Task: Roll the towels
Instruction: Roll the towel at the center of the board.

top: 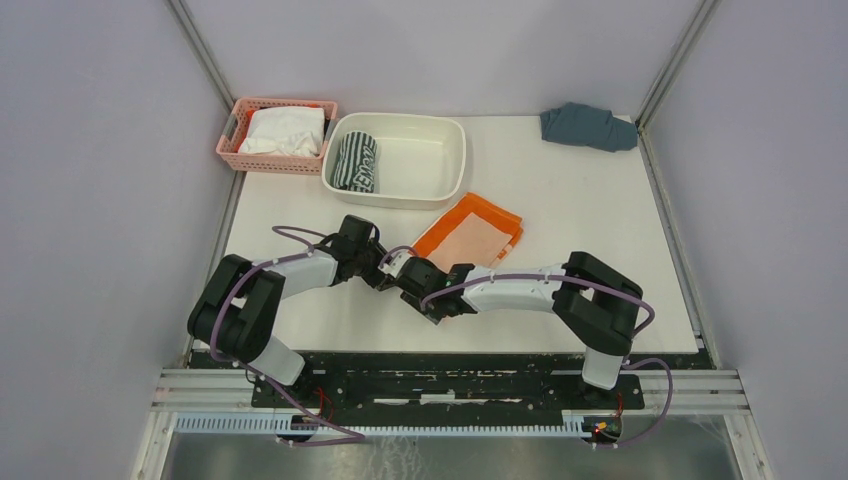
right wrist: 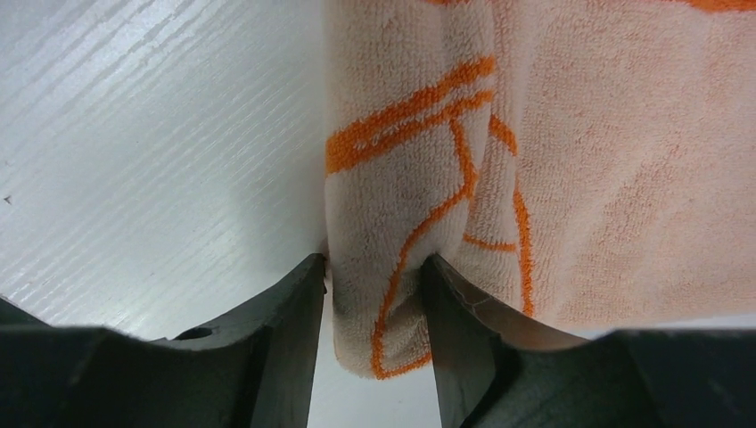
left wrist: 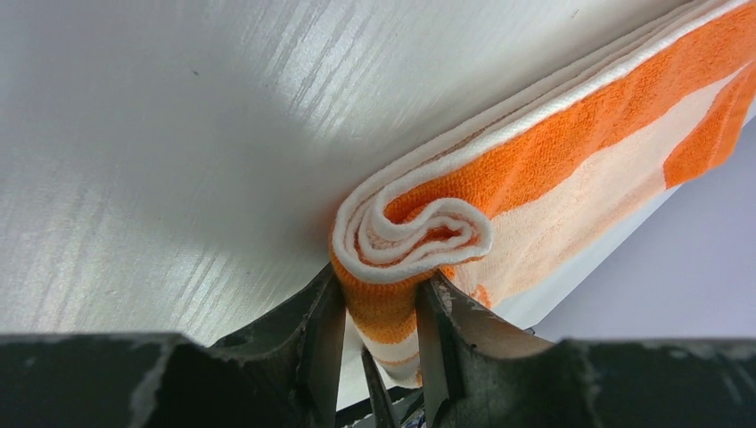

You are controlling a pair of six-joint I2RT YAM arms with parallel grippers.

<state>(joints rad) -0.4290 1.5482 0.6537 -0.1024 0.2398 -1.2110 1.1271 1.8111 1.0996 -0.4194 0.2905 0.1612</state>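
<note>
Now left and right jaws pinch the orange towel (left wrist: 571, 169) at its curled edge, seemingly adjacent.

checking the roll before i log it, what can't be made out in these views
- left wrist: orange towel runs off the right edge; left end effector hides the roll's underside
- right wrist: right end effector pinches a fold; towel fills the right half of the frame, its markings cut off, unreadable
- top: both end effectors cover the towel's near end; striped towel in the tub too small to judge its roll
</note>
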